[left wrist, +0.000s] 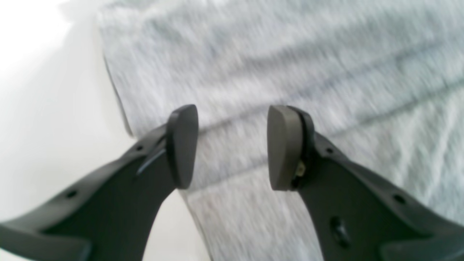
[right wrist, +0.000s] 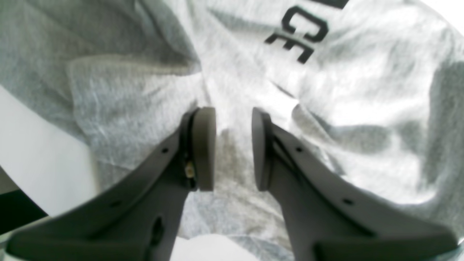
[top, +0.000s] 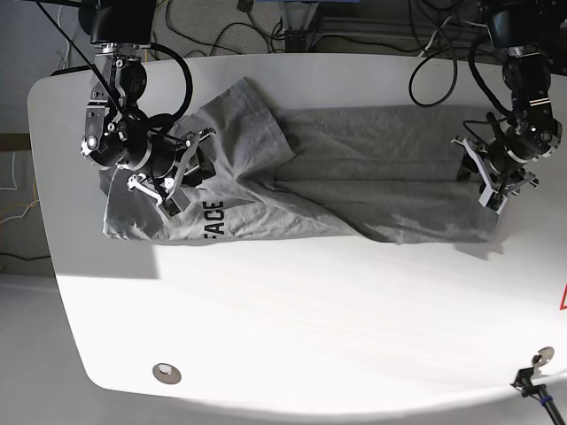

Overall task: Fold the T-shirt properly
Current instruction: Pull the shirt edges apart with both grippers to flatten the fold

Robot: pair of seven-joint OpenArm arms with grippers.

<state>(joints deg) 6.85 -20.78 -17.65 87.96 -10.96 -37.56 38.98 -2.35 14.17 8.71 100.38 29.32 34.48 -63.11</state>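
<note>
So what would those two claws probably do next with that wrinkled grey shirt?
Probably lower and pinch. Both the left gripper and right gripper hang open over the wrinkled heather-grey cotton T-shirt, one at each end, holding nothing; cloth must be gripped before any fold.

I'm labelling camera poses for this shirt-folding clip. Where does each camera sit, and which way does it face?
Left wrist: sits behind the left end effector, looks down its open fingers at plain T-shirt fabric by its edge.
Right wrist: sits behind the right end effector, facing crumpled cloth with black lettering.
Base: overhead, looks down on the white table; both arms show.
Shared: the lettering appears in the right wrist and base views.
</note>
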